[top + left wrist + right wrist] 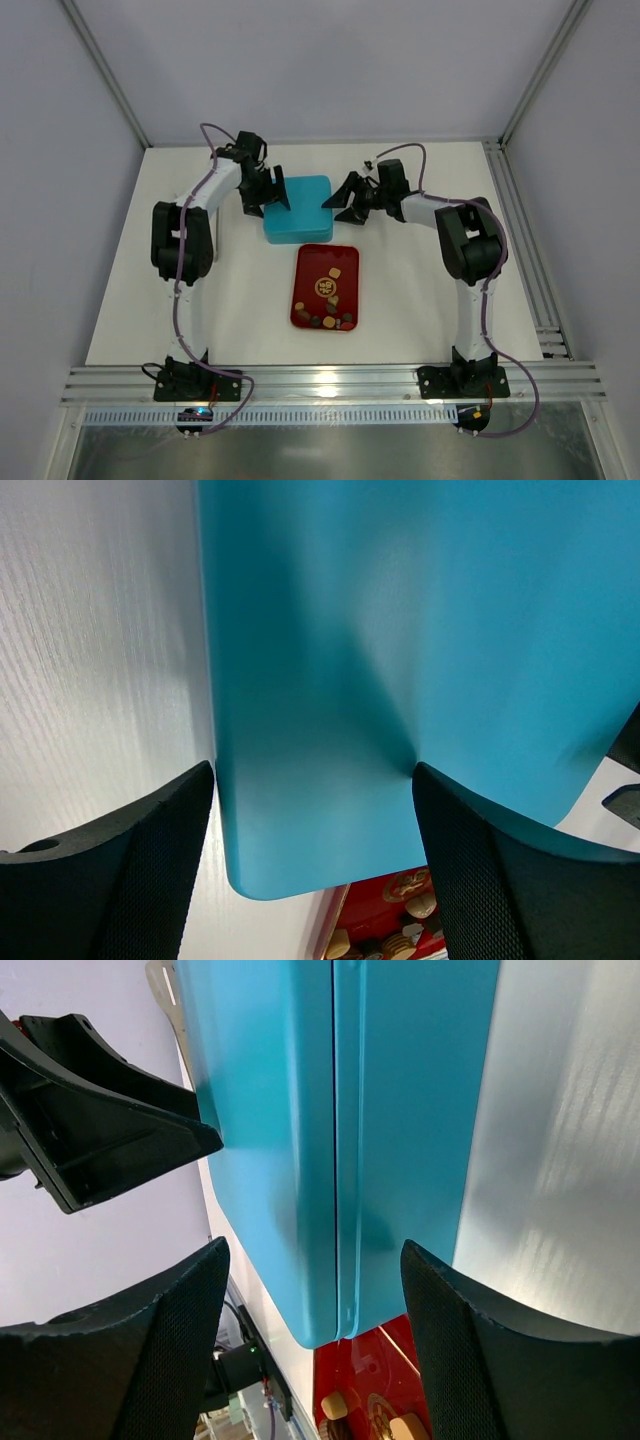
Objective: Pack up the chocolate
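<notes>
Nearest the arm bases, the chocolate (331, 321) — small brown, tan and cream pieces — lies loose in the red tray (310, 260), and neither arm holds any of it. Just behind the tray sits the teal box (298, 215), its lid shut, with a gripper at either side. The left gripper (268, 203) stands at the box's left edge with its jaws spread wide. Its black fingers (130, 870) frame a rounded corner of the lid, the tray's pieces showing just past that corner; whether they touch the box cannot be told. The right gripper (332, 211) faces the box's right side, jaws also apart — the seam between lid and base runs between its fingers (140, 1360), which clasp nothing.
</notes>
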